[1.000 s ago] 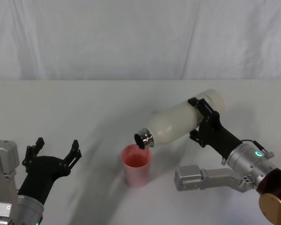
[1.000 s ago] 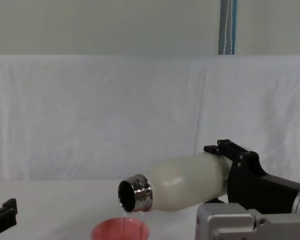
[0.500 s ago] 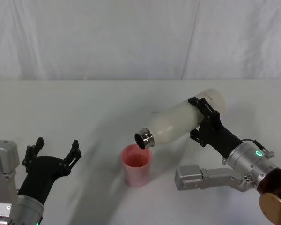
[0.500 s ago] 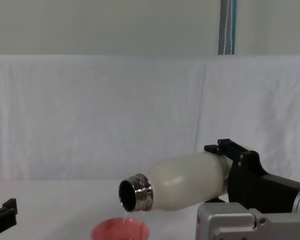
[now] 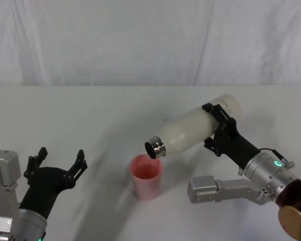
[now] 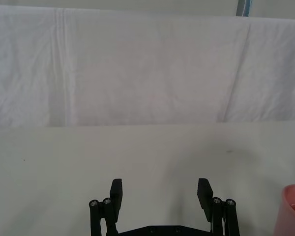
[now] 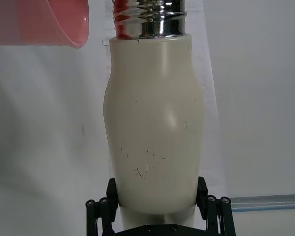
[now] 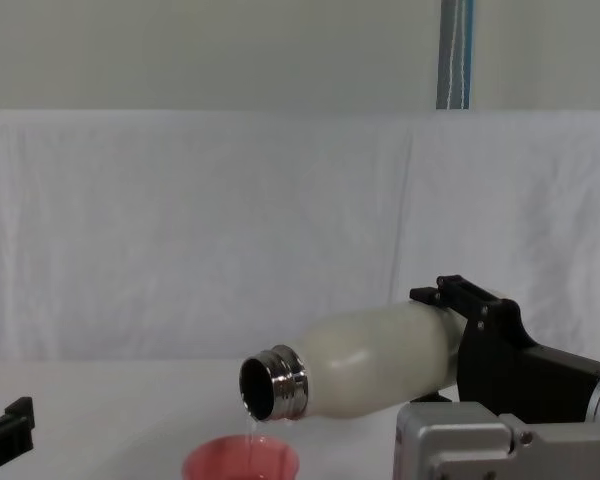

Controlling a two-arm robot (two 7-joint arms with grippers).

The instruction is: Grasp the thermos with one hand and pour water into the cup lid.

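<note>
The cream-white thermos is tipped almost level, its steel neck just above the pink cup lid. My right gripper is shut on the thermos body, well back from the neck. In the chest view a thin stream of water falls from the thermos mouth into the cup lid. The right wrist view shows the thermos held between the fingers, with the cup lid to the left of the neck. My left gripper sits open near the table's front left; its fingers hold nothing.
The white table runs back to a white cloth backdrop. A grey block of my right arm lies low beside the cup lid, to its right.
The thermos and my right gripper have hardly moved. A trickle of water shows under the neck. The left arm has not moved.
</note>
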